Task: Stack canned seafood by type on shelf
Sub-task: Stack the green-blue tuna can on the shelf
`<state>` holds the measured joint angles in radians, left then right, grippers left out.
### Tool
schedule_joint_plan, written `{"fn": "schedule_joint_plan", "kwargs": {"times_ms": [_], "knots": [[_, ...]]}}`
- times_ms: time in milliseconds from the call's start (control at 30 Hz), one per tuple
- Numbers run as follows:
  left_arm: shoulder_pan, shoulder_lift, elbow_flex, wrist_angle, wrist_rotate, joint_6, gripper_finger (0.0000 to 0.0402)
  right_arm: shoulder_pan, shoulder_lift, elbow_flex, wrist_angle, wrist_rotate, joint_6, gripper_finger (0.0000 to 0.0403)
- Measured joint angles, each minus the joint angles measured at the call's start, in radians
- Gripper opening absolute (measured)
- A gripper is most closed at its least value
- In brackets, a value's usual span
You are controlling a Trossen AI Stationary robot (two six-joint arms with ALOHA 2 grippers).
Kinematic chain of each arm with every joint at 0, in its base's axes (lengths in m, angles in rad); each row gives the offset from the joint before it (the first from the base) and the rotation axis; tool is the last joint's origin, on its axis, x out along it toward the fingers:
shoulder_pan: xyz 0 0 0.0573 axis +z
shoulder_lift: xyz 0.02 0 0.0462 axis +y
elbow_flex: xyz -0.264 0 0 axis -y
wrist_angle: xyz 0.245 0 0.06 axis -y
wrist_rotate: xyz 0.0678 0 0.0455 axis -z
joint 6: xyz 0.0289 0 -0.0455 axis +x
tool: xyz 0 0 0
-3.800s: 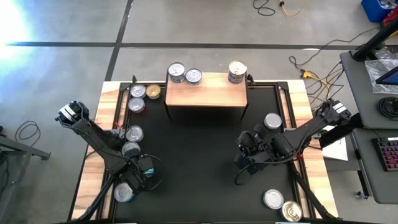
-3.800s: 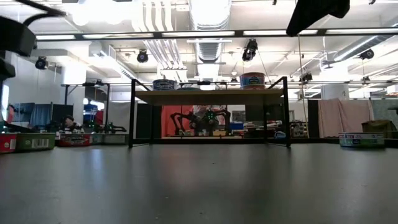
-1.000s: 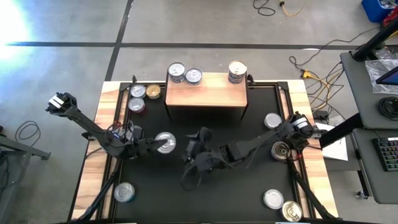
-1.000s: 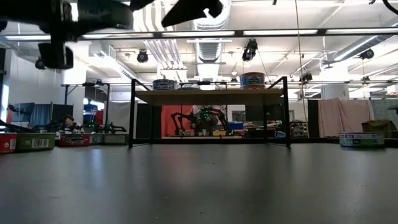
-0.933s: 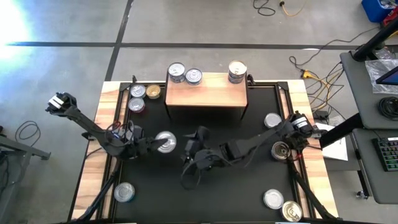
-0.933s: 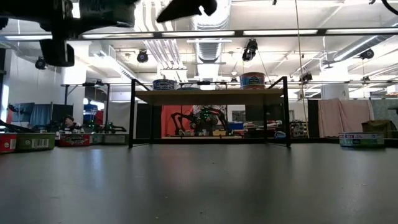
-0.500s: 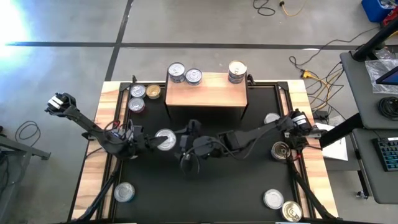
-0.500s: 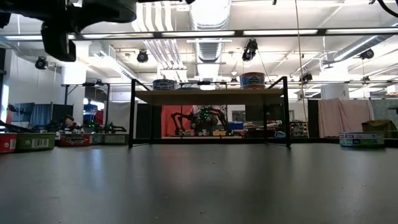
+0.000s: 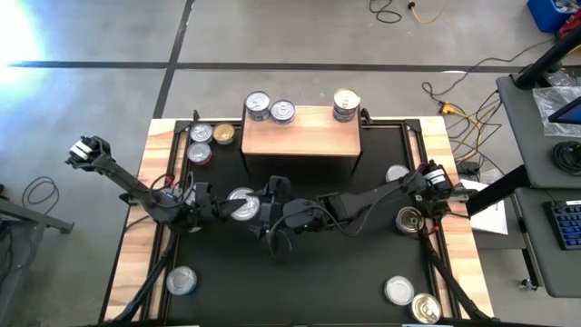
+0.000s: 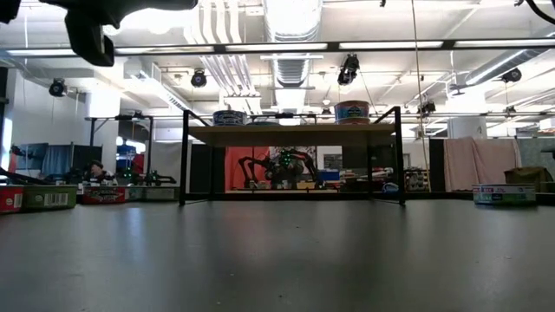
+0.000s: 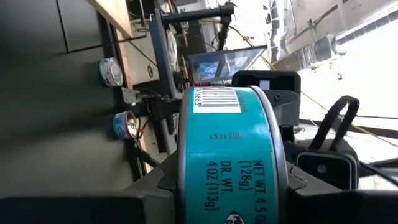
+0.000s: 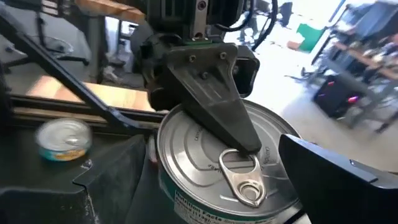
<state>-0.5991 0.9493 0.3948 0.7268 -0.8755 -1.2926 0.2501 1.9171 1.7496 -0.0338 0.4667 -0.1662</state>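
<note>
Hovering above the black mat just in front of the small light-wood shelf with thin black legs (image 9: 300, 133), the left gripper (image 9: 227, 208) holds a short round tin with a teal side label and silver pull-tab lid (image 9: 242, 205), its fingers pressed on the lid and the base, as the right wrist view shows with one dark finger (image 12: 214, 93) lying across the top. That face-to-face grip appears chosen so the labelled rim stays free, which reads as a hand-over: the right gripper (image 9: 266, 211) sits just beside the tin on the side away from the left arm, its jaws spread wide to either side of the can and not yet closed on it. On the shelf top two silver-topped tins (image 9: 270, 108) stand side by side at one end and a taller stack (image 9: 345, 104) at the other, so the kinds seem kept apart. Other tins lie along both mat edges, waiting to be sorted.
</note>
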Motion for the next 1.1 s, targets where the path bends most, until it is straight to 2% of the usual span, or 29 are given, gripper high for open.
{"fn": "schedule_joint_plan", "kwargs": {"times_ms": [67, 167, 233, 433, 600, 833, 1100], "knots": [[0.001, 0.004, 0.008, -0.014, -0.007, 0.001, 0.0109, 0.0, 0.0, 0.0, -0.005, 0.058, -0.061, 0.0361], [0.002, 0.004, 0.01, -0.028, -0.019, 0.004, 0.0109, 0.018, -0.003, 0.0, -0.009, 0.186, -0.063, 0.0361], [0.001, 0.003, 0.009, -0.022, -0.015, 0.004, 0.011, 0.031, -0.013, -0.001, -0.025, 0.222, -0.065, 0.0361], [-0.002, 0.004, 0.02, -0.026, 0.029, 0.015, 0.011, 0.05, -0.034, -0.002, -0.048, 0.137, -0.109, 0.0361], [-0.002, 0.006, 0.04, -0.043, 0.066, 0.062, 0.011, 0.04, -0.039, 0.0, -0.057, 0.024, 0.024, 0.0361], [-0.002, 0.017, 0.047, -0.048, 0.088, 0.061, 0.011, 0.038, -0.049, 0.0, -0.063, 0.005, 0.061, 0.0364], [-0.002, 0.014, 0.047, -0.028, 0.089, 0.053, 0.0111, 0.037, -0.11, -0.002, -0.121, 0.011, 0.119, 0.0398]]}}
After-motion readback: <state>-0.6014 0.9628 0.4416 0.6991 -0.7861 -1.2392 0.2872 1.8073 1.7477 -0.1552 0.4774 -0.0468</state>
